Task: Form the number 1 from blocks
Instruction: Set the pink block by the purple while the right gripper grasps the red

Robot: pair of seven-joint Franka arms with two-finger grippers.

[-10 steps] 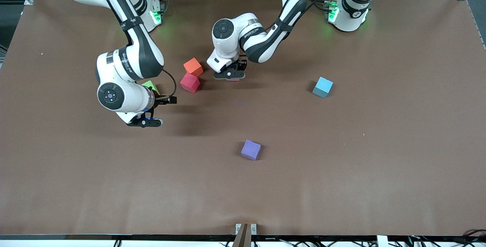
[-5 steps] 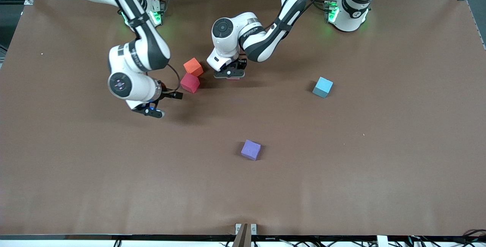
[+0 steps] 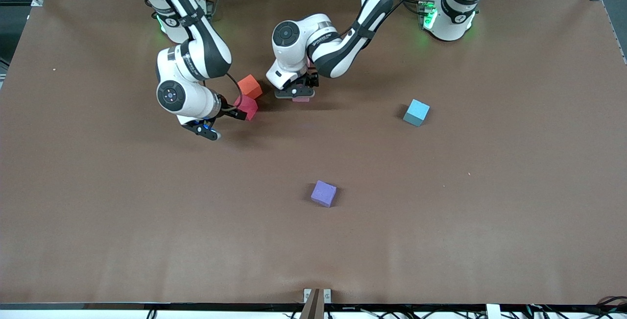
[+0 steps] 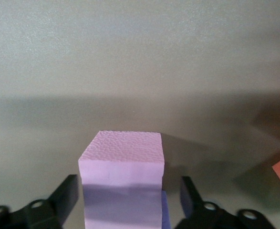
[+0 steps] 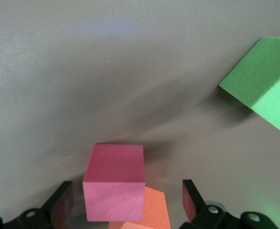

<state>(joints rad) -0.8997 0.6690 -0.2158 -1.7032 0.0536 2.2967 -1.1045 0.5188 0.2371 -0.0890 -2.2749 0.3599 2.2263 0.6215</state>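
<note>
The left claw (image 3: pixel 295 95) sits low over the table (image 3: pixel 441 221), toward the arms' bases, with the pink block (image 4: pixel 121 179) between its fingers (image 4: pixel 69 193). In the left wrist view a gap shows on each side of the block, so the claw is released and the block rests on the table. The orange block (image 3: pixel 249 86) lies just beside this claw, toward the right arm's end; its corner shows at the edge of the left wrist view.

The right claw (image 3: pixel 204 129) hangs above the table near the red block (image 3: pixel 246 107), its fingers (image 5: pixel 62 200) spread wide with nothing gripped. In the right wrist view the red block stands between those fingers and apart from them, with the orange block touching or nearly touching it. The green block (image 5: pixel 265 83) shows in that view only; in the front view the right arm hides it.

The blue block (image 3: pixel 416 112) lies well apart, toward the left arm's end. The purple block (image 3: pixel 324 193) lies alone, nearest the front camera
</note>
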